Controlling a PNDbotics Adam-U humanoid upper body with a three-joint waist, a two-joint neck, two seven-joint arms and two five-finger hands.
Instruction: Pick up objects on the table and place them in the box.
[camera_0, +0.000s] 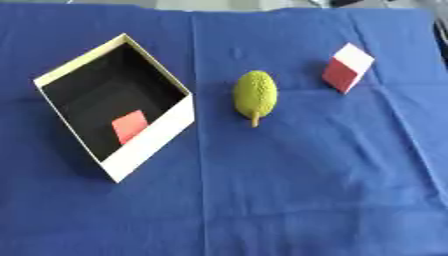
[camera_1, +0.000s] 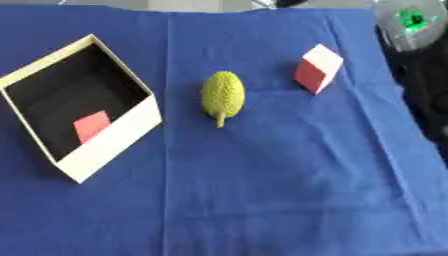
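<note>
A cream-white square cardboard box (camera_0: 149, 142) with a black inside stands on the left of the blue cloth-covered table (camera_0: 289, 190), turned so that one corner points toward the robot. Inside it a red cube lies on the dark floor, near the right wall. Just beside the box, to its right and not touching it, lies a yellow-green bumpy oval fruit (camera_0: 255, 93) with a short stem toward the viewer. Further right stands a red and white cube (camera_0: 346, 68), apart from the fruit. Neither robot hand is visible, so I cannot tell their state.
</note>
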